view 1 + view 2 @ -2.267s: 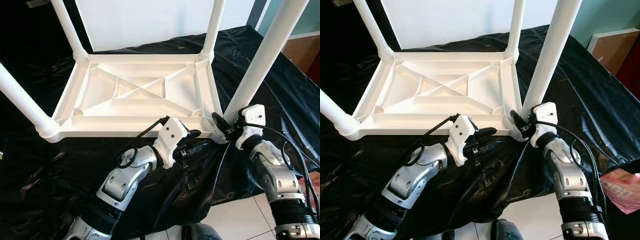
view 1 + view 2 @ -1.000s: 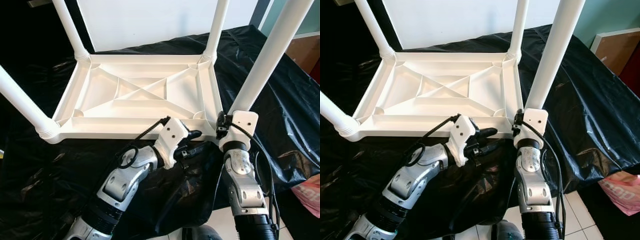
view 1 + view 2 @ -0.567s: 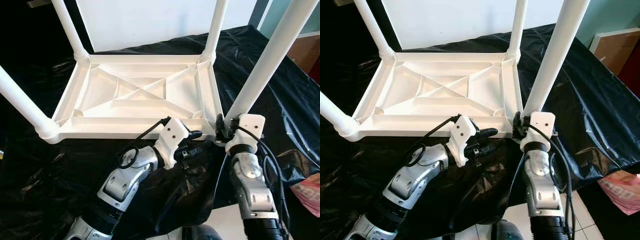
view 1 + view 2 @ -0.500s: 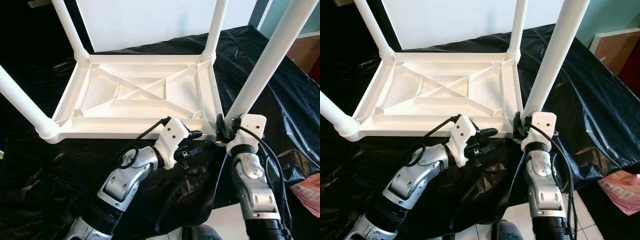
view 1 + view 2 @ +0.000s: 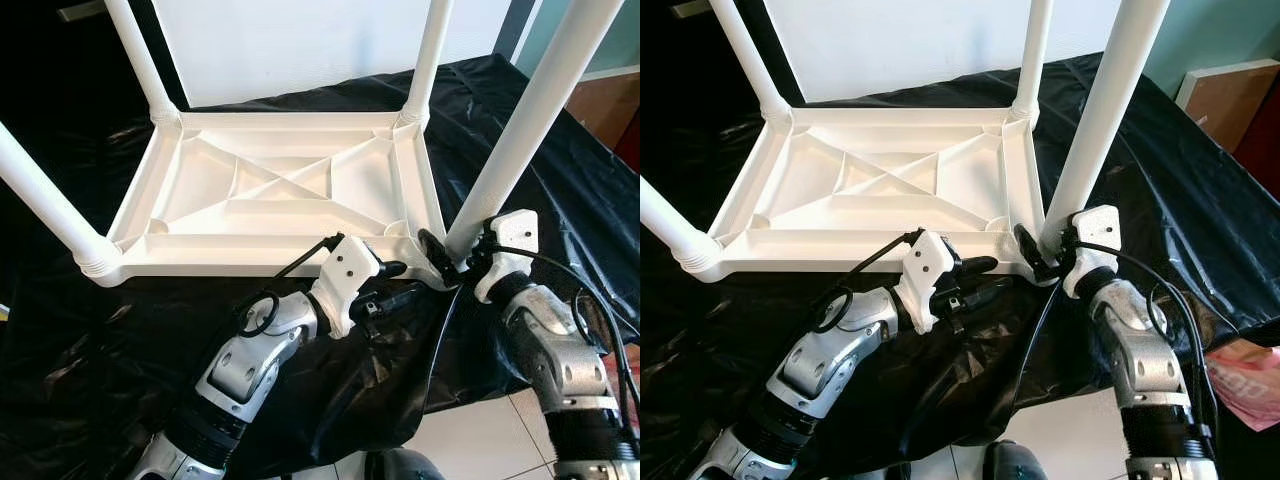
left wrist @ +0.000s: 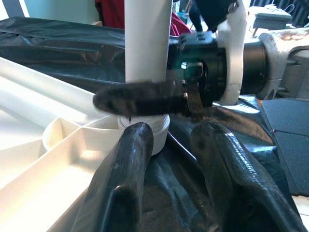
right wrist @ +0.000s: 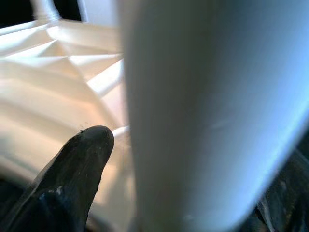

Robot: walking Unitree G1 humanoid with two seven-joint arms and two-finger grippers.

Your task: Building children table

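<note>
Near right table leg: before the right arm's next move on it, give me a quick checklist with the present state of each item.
1. Right gripper open around the base of the near right leg: ok, one finger on each side of the leg.
2. Leg seated in its corner socket: ok, the leg's base sits down in the socket.
3. Other three legs standing in the upside-down tabletop: ok.
4. Left gripper clear of the leg: ok, open, low at the near edge beside the corner.
5. Tabletop flat on the black sheet: ok.
6. Leg upright: cannot tell, it appears to lean toward the robot's right.
</note>
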